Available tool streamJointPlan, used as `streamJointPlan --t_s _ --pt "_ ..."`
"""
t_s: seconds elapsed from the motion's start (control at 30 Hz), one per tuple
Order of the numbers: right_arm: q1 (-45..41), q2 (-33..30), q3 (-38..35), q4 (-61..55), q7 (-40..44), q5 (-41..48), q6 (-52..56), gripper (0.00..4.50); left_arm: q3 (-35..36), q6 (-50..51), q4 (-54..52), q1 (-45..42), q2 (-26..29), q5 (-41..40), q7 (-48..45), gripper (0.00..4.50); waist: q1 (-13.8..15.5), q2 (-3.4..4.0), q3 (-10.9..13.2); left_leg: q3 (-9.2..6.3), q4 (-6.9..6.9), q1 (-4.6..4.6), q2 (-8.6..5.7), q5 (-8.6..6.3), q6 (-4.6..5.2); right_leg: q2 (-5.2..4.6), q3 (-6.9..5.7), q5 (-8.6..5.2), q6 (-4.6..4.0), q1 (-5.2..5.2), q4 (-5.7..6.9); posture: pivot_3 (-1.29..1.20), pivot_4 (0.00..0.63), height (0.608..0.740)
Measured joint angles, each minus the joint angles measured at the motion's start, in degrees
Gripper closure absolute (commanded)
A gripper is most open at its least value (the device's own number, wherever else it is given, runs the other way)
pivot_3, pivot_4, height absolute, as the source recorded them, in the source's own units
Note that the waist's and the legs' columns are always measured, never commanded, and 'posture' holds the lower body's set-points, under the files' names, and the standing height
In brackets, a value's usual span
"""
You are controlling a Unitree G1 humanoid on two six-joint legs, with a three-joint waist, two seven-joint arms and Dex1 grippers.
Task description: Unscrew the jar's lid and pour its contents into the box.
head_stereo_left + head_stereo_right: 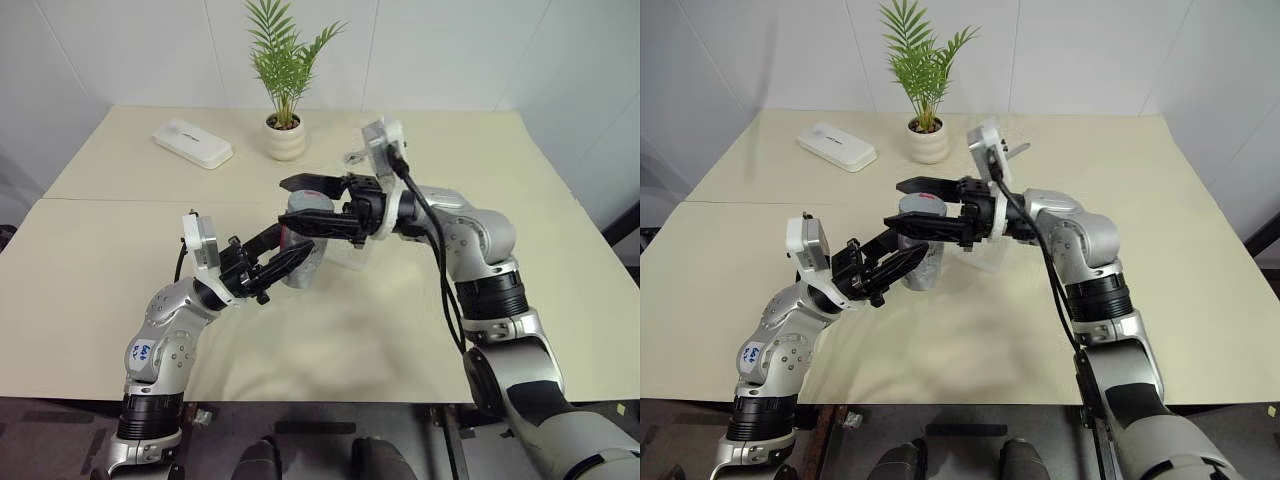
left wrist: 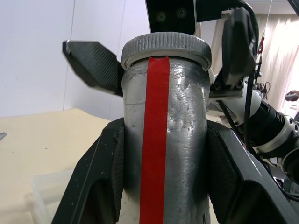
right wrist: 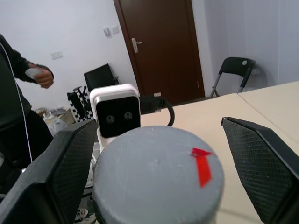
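Observation:
My left gripper point(image 1: 290, 250) is shut on the silvery-grey jar point(image 2: 187, 154), which has a red strip down its side, and holds it tilted above the table. The grey lid point(image 2: 166, 46) sits on the jar's top. My right gripper point(image 1: 285, 202) is open and reaches in from the right. One finger point(image 3: 70, 163) stands on each side of the lid point(image 3: 156, 172), with a gap on both sides. The clear plastic box point(image 1: 360, 262) lies on the table just right of the jar, under my right wrist. The contents are hidden inside the jar.
A white plant pot point(image 1: 285, 140) with a green plant and a white oblong case point(image 1: 192, 143) stand at the far side of the table point(image 1: 120, 300). In the right wrist view a person point(image 3: 18, 93) stands in the room, near a chair point(image 3: 236, 70).

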Motion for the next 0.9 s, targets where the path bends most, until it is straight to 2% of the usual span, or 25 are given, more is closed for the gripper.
streamJointPlan --t_s 0.43,0.9 --pt "-1.2 -0.5 -0.8 2.0 -0.2 -1.1 -1.8 0.04 0.0 0.0 -0.1 0.0 0.0 0.0 0.5 2.55 0.0 0.00 0.0 0.00 -0.01 0.00 0.00 0.00 0.00 0.00 0.00 0.00 0.00 0.00 -0.01 0.00 0.150 0.740" --pt "-0.3 -3.0 -2.9 6.0 3.2 0.6 -1.9 0.04 0.3 0.2 0.2 0.0 0.4 0.0 1.8 2.55 0.0 0.00 0.0 0.00 -0.01 0.00 0.00 -0.01 0.01 0.00 0.00 0.00 0.00 0.00 -0.01 0.00 0.150 0.740"
